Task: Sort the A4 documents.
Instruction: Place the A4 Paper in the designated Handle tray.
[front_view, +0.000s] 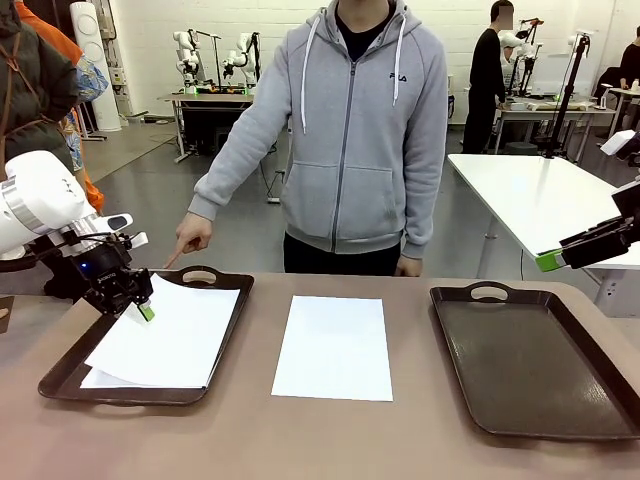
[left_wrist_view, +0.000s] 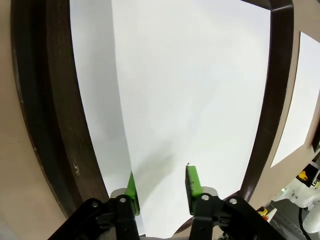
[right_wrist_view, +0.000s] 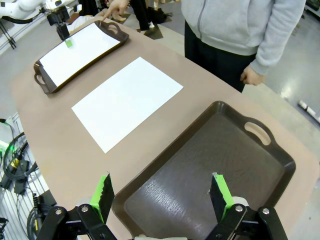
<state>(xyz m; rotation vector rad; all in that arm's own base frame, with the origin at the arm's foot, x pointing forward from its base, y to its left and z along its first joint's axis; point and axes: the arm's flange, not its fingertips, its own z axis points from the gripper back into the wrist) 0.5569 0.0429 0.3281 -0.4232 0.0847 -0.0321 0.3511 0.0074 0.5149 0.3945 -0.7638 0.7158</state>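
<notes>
The bare brown surface (front_view: 330, 440) lies nearest. In its middle a loose A4 document (front_view: 333, 347) rests flat between two dark brown handled trays, touching neither. The left tray (front_view: 62, 386) carries two more white sheets; the top A4 document (front_view: 175, 340) lies skewed over a lower A4 document (front_view: 96, 379), whose corner peeks out at the near left. The left claw (front_view: 143, 310) points down at the top sheet's left edge; in its wrist view the green-padded fingers (left_wrist_view: 192, 181) stand apart, with white paper showing plainly between them and nothing pinched. The right claw (right_wrist_view: 161, 176) hangs raised above the right tray (right_wrist_view: 200, 165), its fingers spread wide and gripping nothing; that tray's dark floor shows bare beneath it. At the far side stands a person in a grey hoodie (front_view: 345, 130); one hand (front_view: 192, 238) points an index finger down at the left tray's far rim, just beside its handle; the other hand (front_view: 406, 266) hangs by the surface's far edge.
</notes>
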